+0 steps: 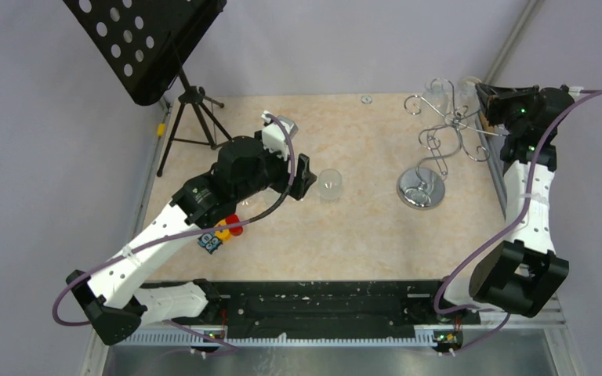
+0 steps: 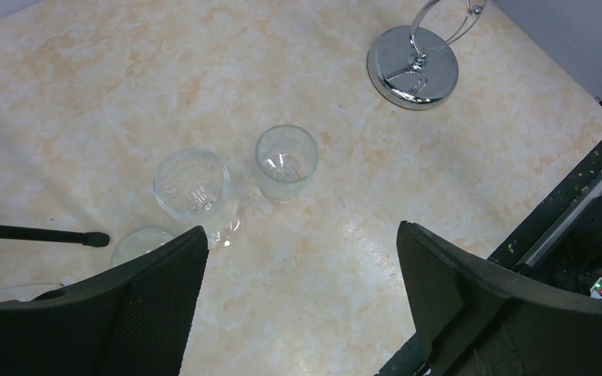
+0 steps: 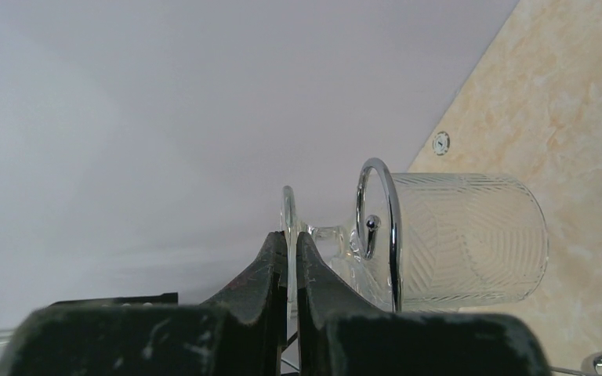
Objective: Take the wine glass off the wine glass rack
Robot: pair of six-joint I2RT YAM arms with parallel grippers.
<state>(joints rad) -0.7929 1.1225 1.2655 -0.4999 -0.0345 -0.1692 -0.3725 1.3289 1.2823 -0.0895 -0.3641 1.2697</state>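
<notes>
Five glasses show in all. One wine glass (image 3: pixel 470 239) hangs on the single wine glass rack (image 1: pixel 439 149) near the far right corner of the table (image 1: pixel 360 251). Four stand mid-surface: a stemmed glass (image 2: pixel 194 188), a straight-sided glass (image 2: pixel 286 160) and two more glasses (image 2: pixel 141 239), partly hidden. One black music stand (image 1: pixel 145 43) stands off the far left corner. Two arms: left arm (image 1: pixel 165 235), right arm (image 1: pixel 529 204).
</notes>
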